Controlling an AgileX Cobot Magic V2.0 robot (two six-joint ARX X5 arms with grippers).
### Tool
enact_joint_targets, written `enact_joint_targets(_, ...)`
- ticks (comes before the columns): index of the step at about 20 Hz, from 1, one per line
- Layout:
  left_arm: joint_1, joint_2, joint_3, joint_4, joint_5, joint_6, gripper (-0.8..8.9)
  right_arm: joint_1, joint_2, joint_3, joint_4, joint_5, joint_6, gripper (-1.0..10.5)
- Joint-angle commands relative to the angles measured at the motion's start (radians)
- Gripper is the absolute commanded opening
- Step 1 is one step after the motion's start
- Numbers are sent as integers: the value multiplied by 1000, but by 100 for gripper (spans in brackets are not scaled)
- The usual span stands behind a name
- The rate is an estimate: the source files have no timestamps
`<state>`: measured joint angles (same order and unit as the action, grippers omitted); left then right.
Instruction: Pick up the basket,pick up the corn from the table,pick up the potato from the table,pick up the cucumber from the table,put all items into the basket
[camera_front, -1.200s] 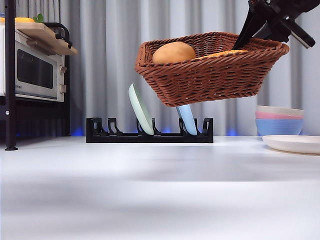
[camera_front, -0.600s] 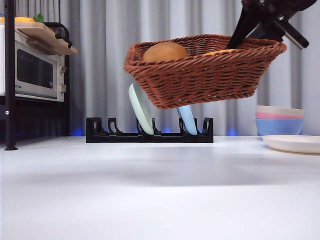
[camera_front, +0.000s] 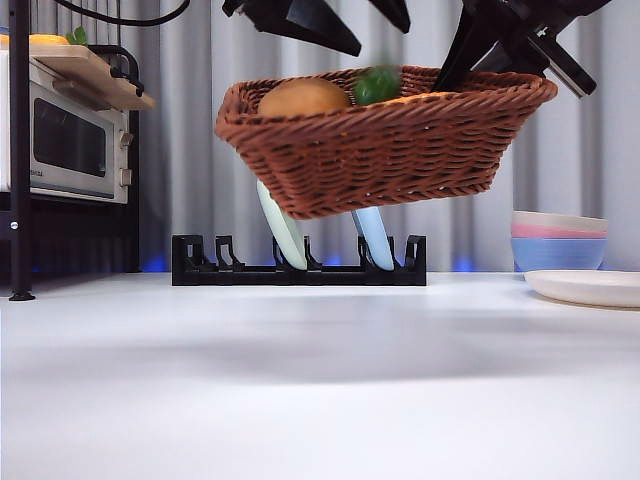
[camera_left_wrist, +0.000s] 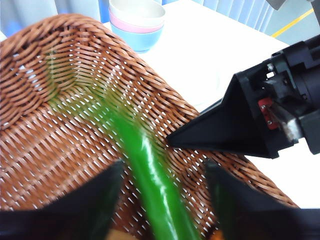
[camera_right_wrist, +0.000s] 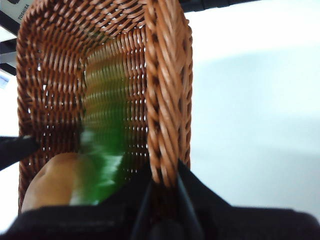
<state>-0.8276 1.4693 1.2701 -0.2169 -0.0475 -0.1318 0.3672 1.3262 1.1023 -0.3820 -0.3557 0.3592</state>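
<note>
front view: the basket (camera_front: 385, 135) hangs tilted in the air above the table (camera_front: 320, 380), well clear of its surface, the side nearer the toaster oven lower than the other. inside it the potato (camera_front: 303, 97) shows over the rim at the low end, and the cucumber (camera_front: 377, 84) sits just beside it toward the middle, its top poking above the braid. a thin orange strip at the rim next to the cucumber may be the corn, but it is too slight to tell.

the right gripper (camera_right_wrist: 164, 187) is clenched on the basket's braided rim, one jaw inside the wall and one outside; in the right wrist view the cucumber is a blurred green streak along the inner wall, with the potato (camera_right_wrist: 50, 180) beside it on the basket floor. in the front view this arm comes in dark from the upper corner at the high end of the basket.

the left gripper (camera_left_wrist: 162, 200) hovers over the basket's inside with its jaws spread apart; the cucumber (camera_left_wrist: 145, 170) appears between them as a blurred green streak, touching neither jaw that i can make out.

behind the basket a black dish rack (camera_front: 186, 250) holds a pale green plate (camera_front: 280, 220) and a light blue plate (camera_front: 375, 238) on edge. stacked bowls (camera_front: 558, 240) and a white plate (camera_front: 590, 287) lie to one side, a toaster oven (camera_front: 65, 140) on a shelf to the other.
</note>
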Motion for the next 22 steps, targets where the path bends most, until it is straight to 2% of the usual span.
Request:
enact_joint_targets(1, 7, -19, 1, -28, -7, 3, 526, 1, -11, -2, 21, -8, 18, -12)
enact_joint_targets(5, 11, -119, 8, -38, -8, 10, 526, 1, 19, -2, 23, -3, 33, -12)
enact_joint_targets(7, 12, -188, 29, -58, -40, 34, 526, 1, 74, -2, 35, -4, 39, -12)
enact_joint_targets(12, 11, -338, 108, -205, -101, 84, 526, 1, 237, -2, 63, -2, 76, -12)
enact_joint_targets(14, 11, -391, 113, -243, -141, 89, 526, 2, 296, -2, 63, 28, 82, -12)
enact_joint_targets(20, 11, -460, 113, -303, -217, 111, 526, 2, 360, -2, 55, 50, 97, -11)
enact_joint_targets(22, 11, -468, 113, -318, -217, 111, 526, 2, 365, -2, 52, 52, 96, 30)
